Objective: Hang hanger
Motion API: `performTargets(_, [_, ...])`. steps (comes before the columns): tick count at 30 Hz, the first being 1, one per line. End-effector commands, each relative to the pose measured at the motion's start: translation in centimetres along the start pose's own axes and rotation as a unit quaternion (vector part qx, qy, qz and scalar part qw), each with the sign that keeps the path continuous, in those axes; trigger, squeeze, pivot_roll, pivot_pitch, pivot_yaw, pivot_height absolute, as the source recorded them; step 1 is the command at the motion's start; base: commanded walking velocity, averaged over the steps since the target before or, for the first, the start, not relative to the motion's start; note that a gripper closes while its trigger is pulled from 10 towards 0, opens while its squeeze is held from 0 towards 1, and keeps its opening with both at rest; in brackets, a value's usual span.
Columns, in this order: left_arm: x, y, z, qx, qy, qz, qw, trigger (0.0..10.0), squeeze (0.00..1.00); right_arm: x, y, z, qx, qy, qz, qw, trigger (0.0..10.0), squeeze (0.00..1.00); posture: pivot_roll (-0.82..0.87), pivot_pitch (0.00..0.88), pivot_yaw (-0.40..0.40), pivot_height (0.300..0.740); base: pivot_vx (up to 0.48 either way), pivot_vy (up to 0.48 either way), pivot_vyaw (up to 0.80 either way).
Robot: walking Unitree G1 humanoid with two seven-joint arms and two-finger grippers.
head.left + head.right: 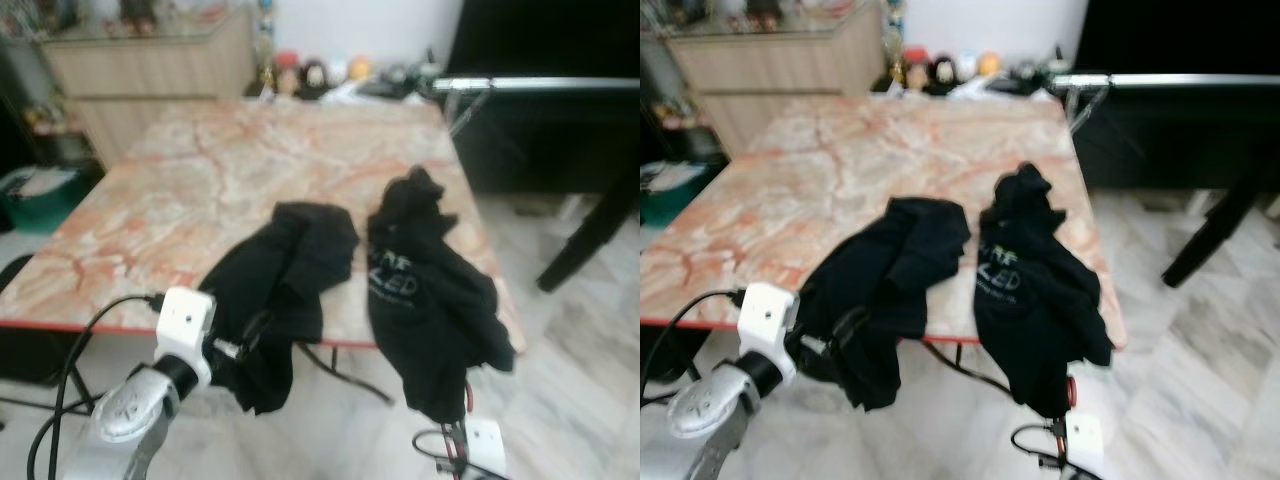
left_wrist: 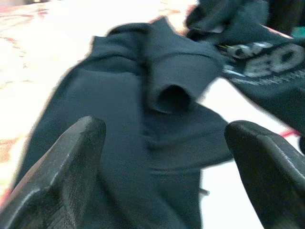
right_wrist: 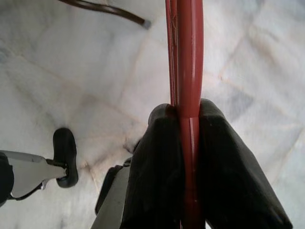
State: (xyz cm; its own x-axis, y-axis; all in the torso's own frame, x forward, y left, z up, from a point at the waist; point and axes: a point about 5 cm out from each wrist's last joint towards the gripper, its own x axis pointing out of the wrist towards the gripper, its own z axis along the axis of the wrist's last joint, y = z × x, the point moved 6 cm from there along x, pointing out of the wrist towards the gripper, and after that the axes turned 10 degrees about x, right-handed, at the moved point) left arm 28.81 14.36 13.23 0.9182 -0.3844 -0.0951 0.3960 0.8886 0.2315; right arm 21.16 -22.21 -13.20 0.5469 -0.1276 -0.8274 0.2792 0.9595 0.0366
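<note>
Two black garments lie on the marble table (image 1: 200, 170), both drooping over its front edge. The left garment (image 1: 290, 270) is plain; my left gripper (image 2: 164, 143) is open just in front of it, fingers (image 2: 71, 157) apart with the cloth between and beyond them. The right garment (image 1: 425, 290) carries pale lettering and hangs lower. Beneath it my right gripper (image 3: 183, 112) is shut on the thin red hanger (image 3: 186, 57), a bit of which shows under the cloth (image 1: 468, 402). The rest of the hanger is hidden by the garment.
A silver rail (image 1: 540, 85) runs across the back right above a dark area, with a dark slanted leg (image 1: 590, 235) below. A wooden cabinet (image 1: 150, 70) and small figurines (image 1: 315, 72) stand behind the table. A green bin (image 1: 40, 195) sits at left. Pale tiled floor (image 1: 580, 380) lies at right.
</note>
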Motion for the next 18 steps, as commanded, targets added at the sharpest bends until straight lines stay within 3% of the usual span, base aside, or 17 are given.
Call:
performTargets(1, [-0.1, -0.1, 0.1, -0.002, -0.004, -0.002, 1.0, 10.0, 0.0, 0.0, -0.3, -0.1, 0.005, 0.001, -0.005, 1.0, 10.0, 0.0, 0.2, 0.0, 0.015, 0.74, -0.247, 0.0, 0.0])
performTargets(10, [-0.1, 0.2, -0.3, -0.001, 0.002, 0.006, 1.0, 10.0, 0.0, 0.0, -0.3, -0.1, 0.004, 0.0, -0.005, 1.0, 10.0, 0.0, 0.2, 0.0, 0.012, 0.74, -0.247, 0.0, 0.0])
performTargets(13, [-0.1, 0.5, -0.5, -0.001, 0.006, 0.013, 1.0, 10.0, 0.0, 0.0, -0.3, 0.0, 0.004, 0.0, -0.005, 1.0, 10.0, 0.0, 0.2, 0.0, 0.011, 0.74, 0.0, 0.0, 0.0])
performTargets(18, [-0.3, 2.4, -4.0, 0.017, 0.08, 0.063, 0.995, 10.0, 0.0, 0.0, -0.3, 0.0, 0.004, 0.0, -0.005, 1.0, 10.0, 0.0, 0.19, 0.0, 0.012, 0.74, 0.0, 0.0, 0.0])
